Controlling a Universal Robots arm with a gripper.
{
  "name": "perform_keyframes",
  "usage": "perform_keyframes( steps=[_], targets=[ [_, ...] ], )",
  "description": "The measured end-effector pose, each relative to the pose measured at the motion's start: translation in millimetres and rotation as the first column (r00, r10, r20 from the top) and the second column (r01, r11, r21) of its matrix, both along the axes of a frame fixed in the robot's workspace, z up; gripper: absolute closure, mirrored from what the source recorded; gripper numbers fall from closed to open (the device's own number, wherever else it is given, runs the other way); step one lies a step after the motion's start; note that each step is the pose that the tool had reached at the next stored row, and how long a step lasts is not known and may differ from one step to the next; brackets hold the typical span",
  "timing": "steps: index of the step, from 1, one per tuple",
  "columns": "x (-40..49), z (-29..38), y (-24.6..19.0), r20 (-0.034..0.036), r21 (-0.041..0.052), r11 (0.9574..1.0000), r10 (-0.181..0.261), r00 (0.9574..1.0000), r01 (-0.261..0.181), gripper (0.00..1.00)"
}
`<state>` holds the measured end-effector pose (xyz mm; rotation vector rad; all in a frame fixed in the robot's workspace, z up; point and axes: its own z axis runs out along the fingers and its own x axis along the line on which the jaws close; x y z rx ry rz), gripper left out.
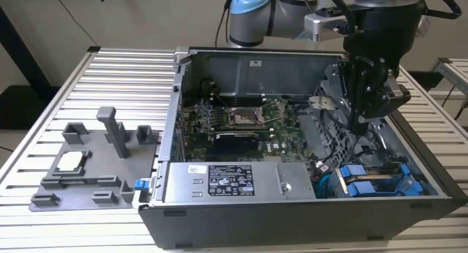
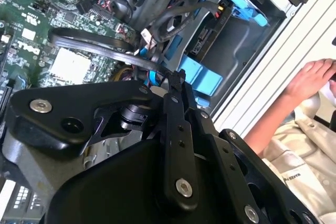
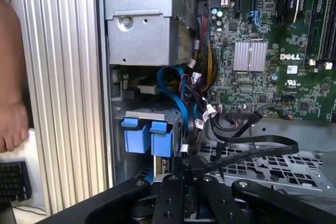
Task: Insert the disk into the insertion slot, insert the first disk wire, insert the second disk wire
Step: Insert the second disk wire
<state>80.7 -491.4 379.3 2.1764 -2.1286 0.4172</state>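
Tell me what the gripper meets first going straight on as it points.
Likely the tangle of cables just ahead of the gripper, before the blue drive carriers; depth is unclear.

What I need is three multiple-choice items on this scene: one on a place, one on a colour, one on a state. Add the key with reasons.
1. Where does the end effector hang in the exterior view?
A. Over the inside of the computer case, toward the exterior view's right
B. Outside the case, at the exterior view's left
C. Below the case

2. What colour are the plastic carrier tabs in the first wrist view?
A. Red
B. Blue
C. Yellow

3. In what state is the case?
A. Open, with the motherboard exposed
B. Closed by a side panel
C. Covered with a cloth

Key: 1 A, its tip hangs inside the case walls; 2 B, both tabs are bright blue; 3 A, the green board and cables lie in plain sight.
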Motion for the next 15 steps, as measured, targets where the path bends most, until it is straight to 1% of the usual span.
perform_keyframes(
  steps=[6, 10, 15],
  targets=[
    [7.5, -0.4, -15.5, -0.0075, 0.0005, 1.0, 0.0, 1.0, 0.0, 0.84],
    [11.3, -0.5, -27.2, -0.0113, 0.0008, 1.0, 0.0, 0.9999, 0.0, 0.84],
    [14.5, -0.5, -42.9, -0.015, 0.0014, 1.0, 0.0, 0.9999, 0.0, 0.84]
  ],
)
